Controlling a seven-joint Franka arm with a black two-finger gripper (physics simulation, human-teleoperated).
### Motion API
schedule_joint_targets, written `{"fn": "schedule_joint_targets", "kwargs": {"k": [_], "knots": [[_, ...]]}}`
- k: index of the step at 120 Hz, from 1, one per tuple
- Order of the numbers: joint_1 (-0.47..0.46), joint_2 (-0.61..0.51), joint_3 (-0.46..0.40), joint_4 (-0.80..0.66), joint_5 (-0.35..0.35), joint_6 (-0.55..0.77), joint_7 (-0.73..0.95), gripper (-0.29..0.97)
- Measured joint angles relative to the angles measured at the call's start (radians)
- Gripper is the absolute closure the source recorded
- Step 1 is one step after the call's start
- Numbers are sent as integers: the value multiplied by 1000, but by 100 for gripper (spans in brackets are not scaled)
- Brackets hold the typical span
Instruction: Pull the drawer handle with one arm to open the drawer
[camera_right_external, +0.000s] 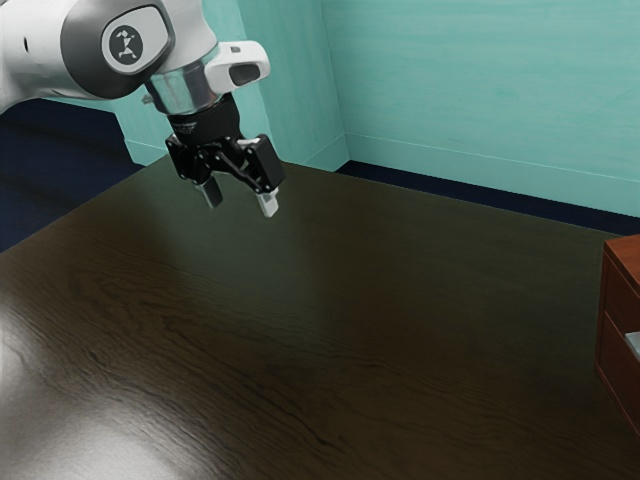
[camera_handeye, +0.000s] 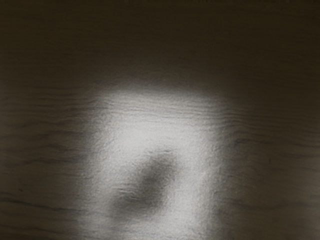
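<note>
Though well apart from the drawer cabinet (camera_right_external: 621, 310), jaws spread above table (camera_right_external: 300, 340)

The exterior view holds one robot arm (camera_right_external: 100, 45) ending in one black gripper (camera_right_external: 240, 200) with two fingers (camera_right_external: 212, 192), one dark wooden table (camera_right_external: 300, 330), and one reddish-brown drawer cabinet (camera_right_external: 622, 262) cut off by that view's right edge. On the part of the cabinet that shows, two fronts can be counted, an upper drawer front (camera_right_external: 626, 283) and a lower drawer front (camera_right_external: 617, 365), along with one small grey piece (camera_right_external: 633, 345) too cropped to identify. The wrist view adds one stretch of the same table (camera_handeye: 50, 75), carrying one bright patch (camera_handeye: 150, 130) and one dark shadow (camera_handeye: 150, 180) within it.
</note>
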Motion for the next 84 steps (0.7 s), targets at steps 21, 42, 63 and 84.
{"fn": "schedule_joint_targets", "kwargs": {"k": [21,42,63,84], "knots": [[5,6,10,3,-26,0,-1,0],[42,-58,-4,118,-30,-48,-40,0],[76,-119,-37,116,-89,-87,-130,0],[37,-130,-14,95,-203,-100,-238,0]]}}
